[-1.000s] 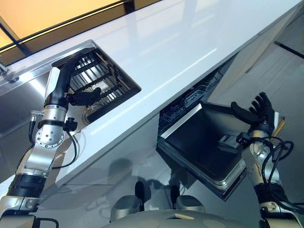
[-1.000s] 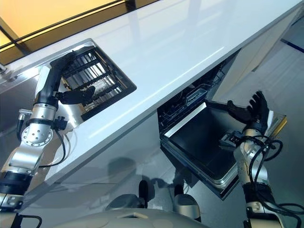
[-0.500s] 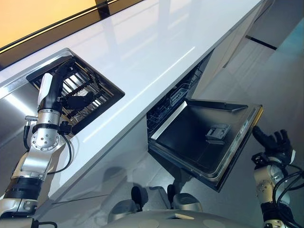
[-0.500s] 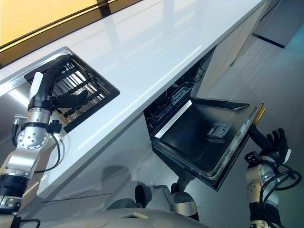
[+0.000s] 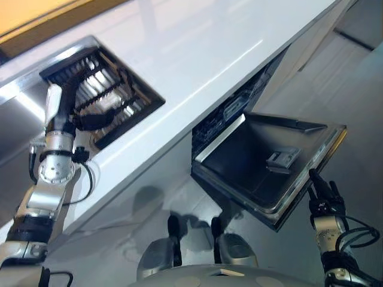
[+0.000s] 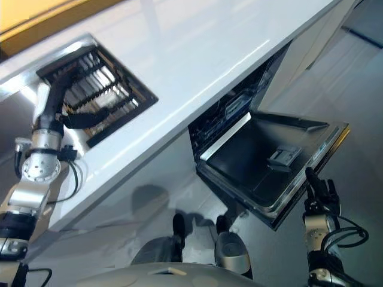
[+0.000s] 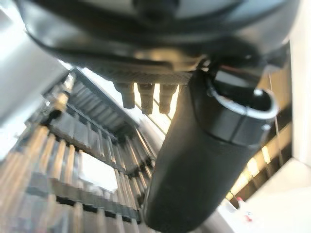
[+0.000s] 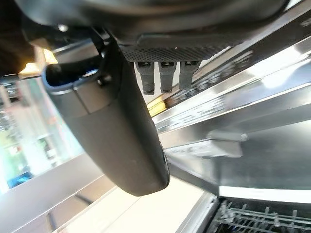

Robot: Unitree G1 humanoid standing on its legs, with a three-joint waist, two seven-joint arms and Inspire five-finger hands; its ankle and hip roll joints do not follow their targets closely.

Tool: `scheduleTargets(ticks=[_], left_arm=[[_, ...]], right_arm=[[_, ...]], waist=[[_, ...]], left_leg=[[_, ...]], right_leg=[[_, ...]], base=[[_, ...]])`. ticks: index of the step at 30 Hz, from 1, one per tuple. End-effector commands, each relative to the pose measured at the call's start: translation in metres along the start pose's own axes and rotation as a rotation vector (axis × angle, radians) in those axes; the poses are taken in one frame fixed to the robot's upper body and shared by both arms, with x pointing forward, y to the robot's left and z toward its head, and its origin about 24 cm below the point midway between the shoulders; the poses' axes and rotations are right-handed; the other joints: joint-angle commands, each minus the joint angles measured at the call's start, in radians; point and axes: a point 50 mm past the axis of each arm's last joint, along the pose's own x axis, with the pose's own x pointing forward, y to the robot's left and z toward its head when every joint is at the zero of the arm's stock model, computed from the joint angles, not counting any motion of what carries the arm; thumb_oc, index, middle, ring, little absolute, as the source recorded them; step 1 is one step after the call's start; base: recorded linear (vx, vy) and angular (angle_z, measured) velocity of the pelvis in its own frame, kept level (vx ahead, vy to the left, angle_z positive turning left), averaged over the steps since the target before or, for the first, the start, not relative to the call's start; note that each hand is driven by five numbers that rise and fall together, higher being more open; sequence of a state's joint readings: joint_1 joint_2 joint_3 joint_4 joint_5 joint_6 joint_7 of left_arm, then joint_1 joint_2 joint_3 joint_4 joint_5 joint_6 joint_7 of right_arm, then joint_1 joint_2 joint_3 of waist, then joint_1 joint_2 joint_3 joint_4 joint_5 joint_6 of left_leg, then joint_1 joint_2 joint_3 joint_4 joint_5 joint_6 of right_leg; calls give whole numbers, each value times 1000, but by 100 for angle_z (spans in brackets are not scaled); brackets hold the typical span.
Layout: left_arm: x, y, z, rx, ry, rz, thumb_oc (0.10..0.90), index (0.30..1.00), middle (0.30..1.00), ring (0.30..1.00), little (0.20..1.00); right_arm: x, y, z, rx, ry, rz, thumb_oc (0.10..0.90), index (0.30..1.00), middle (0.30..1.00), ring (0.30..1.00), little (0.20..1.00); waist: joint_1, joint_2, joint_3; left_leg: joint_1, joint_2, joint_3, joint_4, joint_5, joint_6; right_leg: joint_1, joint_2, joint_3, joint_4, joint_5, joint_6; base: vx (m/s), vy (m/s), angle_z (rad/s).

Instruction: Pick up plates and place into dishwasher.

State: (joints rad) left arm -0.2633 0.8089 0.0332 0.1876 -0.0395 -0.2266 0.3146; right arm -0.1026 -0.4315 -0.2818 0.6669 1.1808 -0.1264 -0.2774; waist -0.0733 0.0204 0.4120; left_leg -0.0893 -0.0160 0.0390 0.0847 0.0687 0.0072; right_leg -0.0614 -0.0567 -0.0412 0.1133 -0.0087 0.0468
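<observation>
A black slatted dish rack point(image 5: 119, 84) sits in a recess at the left end of the white counter point(image 5: 197, 54). My left hand point(image 5: 94, 119) lies over the rack, open, with straight fingers and nothing held. In the left wrist view a pale flat shape point(image 7: 97, 171) shows between the rack bars point(image 7: 58, 141); I cannot tell whether it is a plate. The dishwasher door point(image 5: 251, 173) hangs open below the counter, with a wire basket point(image 5: 239, 107) inside. My right hand point(image 5: 320, 192) is just beneath the door's front edge, open and empty, fingers pointing up.
A steel sink point(image 5: 18, 104) adjoins the rack on the left. The detergent box point(image 5: 281, 158) stands on the door's inner face. White cabinet fronts point(image 5: 311, 42) run to the right of the dishwasher. Grey floor point(image 5: 359, 95) lies beyond the door.
The view has shifted. My right hand has dropped from beside the door's upper edge to below its front edge, and the door lies lower. The left hand stays at the rack.
</observation>
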Motion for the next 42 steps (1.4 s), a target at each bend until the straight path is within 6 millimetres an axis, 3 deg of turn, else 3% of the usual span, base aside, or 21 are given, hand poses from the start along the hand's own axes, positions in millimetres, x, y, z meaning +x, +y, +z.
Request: scheduleTargets(ticks=[1, 7, 14, 21, 27, 29, 32, 35, 42], left_arm=[[32, 33, 55, -14, -297, 188, 800, 900, 900, 900, 900], [45, 42, 77, -13, -374, 260, 800, 900, 900, 900, 900], [51, 48, 89, -25, -400, 312, 800, 900, 900, 900, 900], [52, 53, 91, -5, -412, 327, 800, 900, 900, 900, 900], [51, 54, 91, 8, -423, 328, 800, 900, 900, 900, 900], [52, 54, 91, 11, -423, 326, 800, 900, 900, 900, 900], [54, 55, 91, 14, -418, 319, 800, 900, 900, 900, 900], [54, 50, 91, 9, -416, 314, 800, 900, 900, 900, 900], [47, 44, 86, -1, -401, 324, 800, 900, 900, 900, 900]], right_arm=[[7, 33, 45, 42, -159, 100, 800, 900, 900, 900, 900], [10, 40, 50, 89, -215, 12, 800, 900, 900, 900, 900], [12, 59, 57, 72, -225, 77, 800, 900, 900, 900, 900], [5, 83, 54, 53, -201, 336, 800, 900, 900, 900, 900], [-8, 105, 39, -44, -141, 607, 800, 900, 900, 900, 900], [-8, 107, 41, -96, -173, 562, 800, 900, 900, 900, 900], [-4, 103, 57, -95, -286, 327, 800, 900, 900, 900, 900], [-8, 113, 72, -133, -411, 214, 800, 900, 900, 900, 900], [-18, 117, 76, -73, -497, 61, 800, 900, 900, 900, 900]], waist=[[13, 3, 51], [24, 24, 108], [29, 46, 108], [28, 47, 108], [30, 37, 108], [31, 34, 108], [30, 34, 108], [30, 40, 108], [26, 52, 108]], left_leg=[[-52, -50, 21, 185, -163, 35], [-141, -62, 5, 205, -138, 39], [-208, -73, -3, 194, -121, 41], [-227, -72, -1, 180, -114, 40], [-228, -71, 6, 184, -118, 42], [-227, -69, 10, 191, -121, 41], [-221, -67, 10, 194, -124, 41], [-213, -69, 9, 193, -127, 45], [-214, -74, 15, 190, -127, 53]], right_leg=[[-92, 45, -37, 199, -88, -45], [-196, 45, -39, 255, -89, -54], [-280, 43, -23, 265, -82, -51], [-303, 44, -11, 249, -73, -48], [-305, 39, -11, 250, -72, -43], [-304, 37, -13, 254, -73, -42], [-296, 36, -10, 253, -72, -41], [-291, 36, -3, 253, -70, -40], [-295, 39, 14, 244, -62, -38]], base=[[-143, 43, 10], [-83, 48, 4], [-9, 61, -1], [14, 35, -1], [0, 6, -2], [0, 0, 0], [0, 0, 0], [29, 42, 0], [4, 45, -1]])
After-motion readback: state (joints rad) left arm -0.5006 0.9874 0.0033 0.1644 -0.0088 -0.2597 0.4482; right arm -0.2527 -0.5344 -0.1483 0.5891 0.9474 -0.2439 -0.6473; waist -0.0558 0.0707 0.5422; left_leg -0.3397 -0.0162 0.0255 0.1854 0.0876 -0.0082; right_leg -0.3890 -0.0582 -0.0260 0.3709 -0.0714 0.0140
